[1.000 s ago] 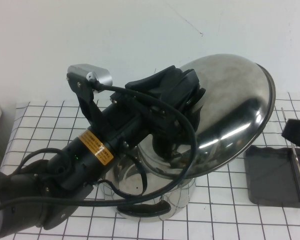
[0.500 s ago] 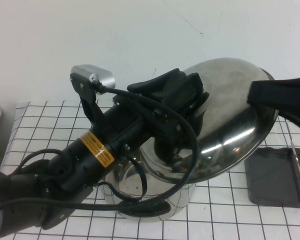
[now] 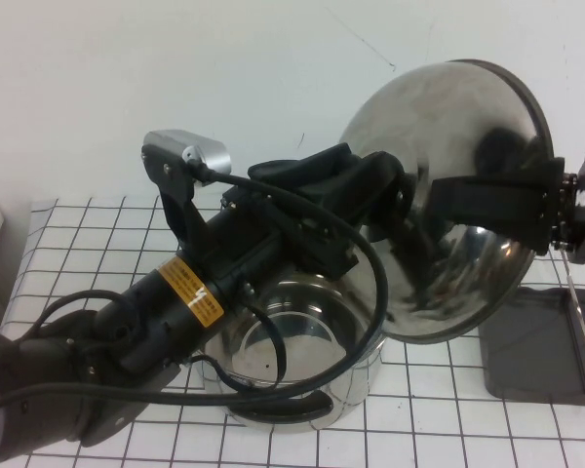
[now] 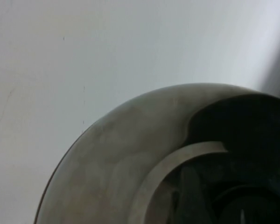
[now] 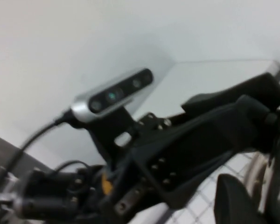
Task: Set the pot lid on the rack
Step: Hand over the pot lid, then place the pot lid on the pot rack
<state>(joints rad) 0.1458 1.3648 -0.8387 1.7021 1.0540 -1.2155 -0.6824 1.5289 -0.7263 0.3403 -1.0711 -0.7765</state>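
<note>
Setting: white wall behind a table point(image 3: 68, 255) covered in white cloth with a black grid.

Left arm point(image 3: 156, 322): black, reaching diagonally over the pot toward the lid. Right gripper point(image 3: 390, 210) sits at the lid's centre, clamped on the pot lid there; the knob itself is hidden by the fingers.

Pot lid point(image 3: 468, 127): mirror steel, held in the air above and to the right of the pot, tipped nearly upright.

Pot point(image 3: 292, 370): deep steel, open, standing on the table below the lid.

Left gripper: beside the lid's left edge; fingers about half open.

Rack point(image 3: 536, 341): dark grey tray right of the pot, with a thin upright rod point(image 3: 580, 322).
</note>
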